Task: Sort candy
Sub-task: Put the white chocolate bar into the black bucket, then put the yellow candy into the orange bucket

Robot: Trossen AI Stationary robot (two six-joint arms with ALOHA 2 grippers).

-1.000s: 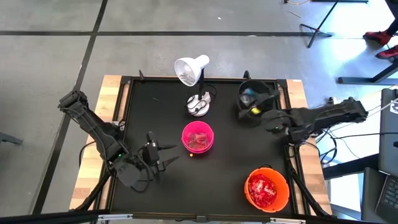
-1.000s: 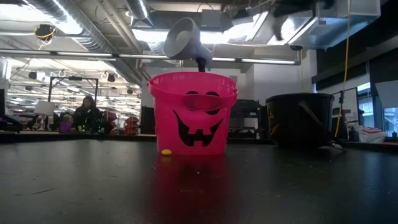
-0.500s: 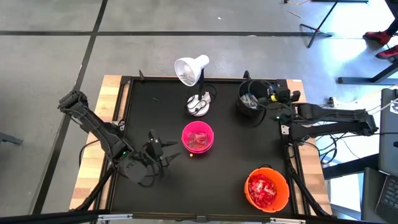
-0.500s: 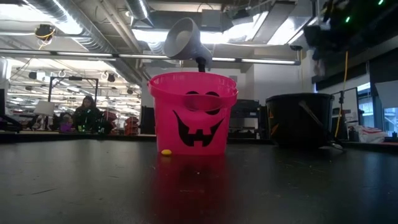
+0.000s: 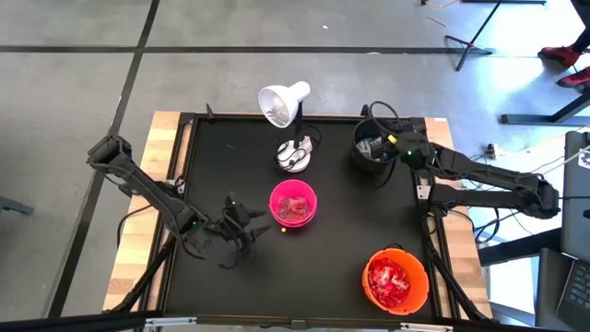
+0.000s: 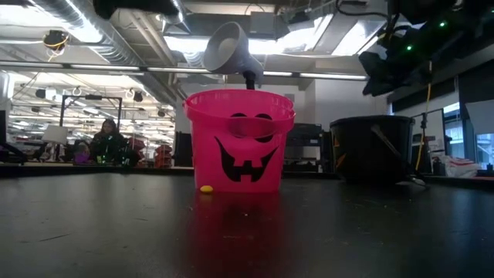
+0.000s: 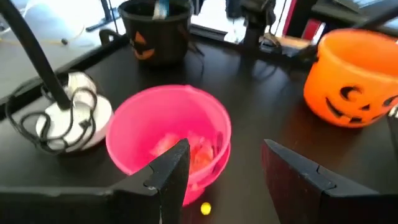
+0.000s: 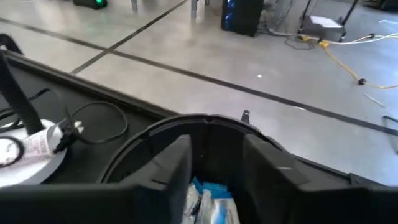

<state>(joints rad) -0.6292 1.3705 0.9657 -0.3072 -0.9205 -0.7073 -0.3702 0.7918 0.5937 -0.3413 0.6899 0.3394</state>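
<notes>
My right gripper (image 5: pixel 392 146) hangs over the black bucket (image 8: pixel 155 140), jaws parted, nothing between them; white-and-blue candy (image 8: pixel 208 199) lies inside below. My left gripper (image 7: pixel 224 168), spread and empty, faces the pink bucket (image 7: pixel 134 124), a yellow candy (image 7: pixel 205 209) just beside it. Reaching carelessly, I might nudge that sweet away.

The high view looks straight down on the whole black worktop (image 5: pixel 341 249), floor filling the upper part of the frame. The low view sits at worktop height, facing level across it, close to the pink bucket (image 6: pixel 240 140) at frame centre, the black bucket (image 6: pixel 371 147) to its right. The left wrist view looks down and forward, near the same pink bucket, the orange bucket (image 7: pixel 354 78) at upper right. The right wrist view hangs close over the black bucket's rim, floor beyond.
</notes>
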